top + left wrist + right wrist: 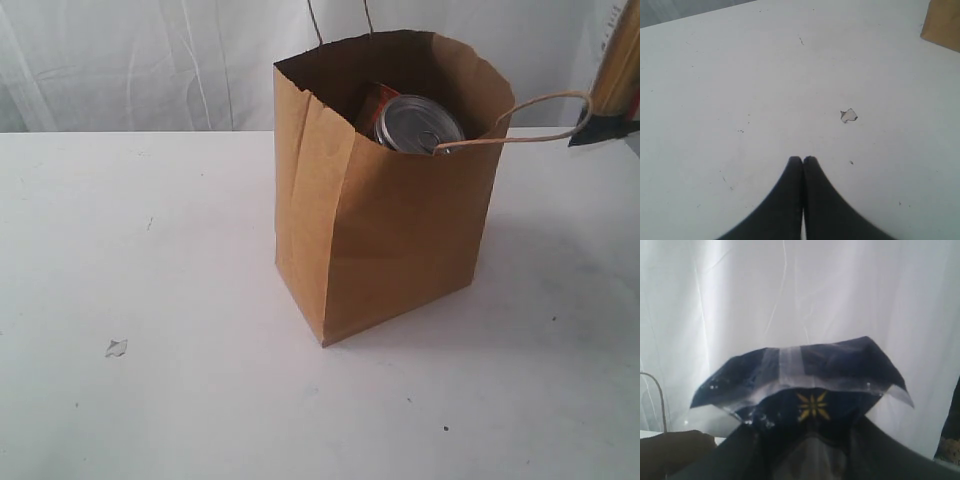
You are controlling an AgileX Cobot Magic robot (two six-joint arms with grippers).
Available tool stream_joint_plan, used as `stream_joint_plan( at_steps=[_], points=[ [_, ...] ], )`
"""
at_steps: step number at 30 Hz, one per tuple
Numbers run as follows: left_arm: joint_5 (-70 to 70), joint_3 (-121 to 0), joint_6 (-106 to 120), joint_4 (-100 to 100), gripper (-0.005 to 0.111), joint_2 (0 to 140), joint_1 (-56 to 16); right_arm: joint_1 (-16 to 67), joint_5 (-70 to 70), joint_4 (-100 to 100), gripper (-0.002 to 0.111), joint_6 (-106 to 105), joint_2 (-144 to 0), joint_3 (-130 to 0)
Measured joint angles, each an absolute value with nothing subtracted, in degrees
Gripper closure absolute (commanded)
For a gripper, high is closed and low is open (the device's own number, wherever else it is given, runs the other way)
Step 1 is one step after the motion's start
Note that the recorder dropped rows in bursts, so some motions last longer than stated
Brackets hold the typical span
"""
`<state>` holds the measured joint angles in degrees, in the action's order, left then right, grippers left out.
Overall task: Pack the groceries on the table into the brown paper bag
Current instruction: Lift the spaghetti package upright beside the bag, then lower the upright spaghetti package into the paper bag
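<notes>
The brown paper bag (pixel 385 200) stands open in the middle of the table (pixel 150 300). Inside it a silver pull-tab can (pixel 418 123) lies against a red-orange pouch (pixel 372 108). The spaghetti packet (pixel 618 70) hangs at the far right edge, above and to the right of the bag, dark end down. In the right wrist view my right gripper (pixel 810 445) is shut on the spaghetti packet (pixel 805 375), whose dark end with a yellow star sticks out past the fingers. My left gripper (pixel 803 160) is shut and empty, over bare table left of the bag (pixel 944 25).
A small pale scrap (pixel 116 348) lies on the table left of the bag, and the scrap (pixel 848 116) also shows just beyond the left fingertips. One bag handle (pixel 545 115) loops out to the right. A white curtain (pixel 150 60) hangs behind.
</notes>
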<state>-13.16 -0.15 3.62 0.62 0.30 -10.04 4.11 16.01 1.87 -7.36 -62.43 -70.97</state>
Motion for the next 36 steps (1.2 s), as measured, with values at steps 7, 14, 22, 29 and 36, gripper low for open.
stream_joint_plan(
  at_steps=[7,14,22,29,36],
  points=[
    [-13.2,-0.1,3.6,0.6,0.107,0.3,-10.0,10.8,15.0,2.4,0.108,-15.0,-62.1,-75.3],
    [-13.2,-0.1,3.6,0.6,0.107,0.3,-10.0,17.4,11.8,2.6,0.108,-26.4,-62.1,-77.5],
    [-13.2,-0.1,3.6,0.6,0.107,0.3,-10.0,24.6,5.2,2.6,0.108,-27.8,-64.9,-77.5],
    [-13.2,-0.1,3.6,0.6,0.107,0.3,-10.0,30.4,2.3,-1.3,0.108,-34.5,-68.4,-77.5],
    [-13.2,-0.1,3.6,0.6,0.107,0.3,-10.0,30.9,0.6,-2.0,0.108,-34.7,-71.5,-77.5]
  ],
)
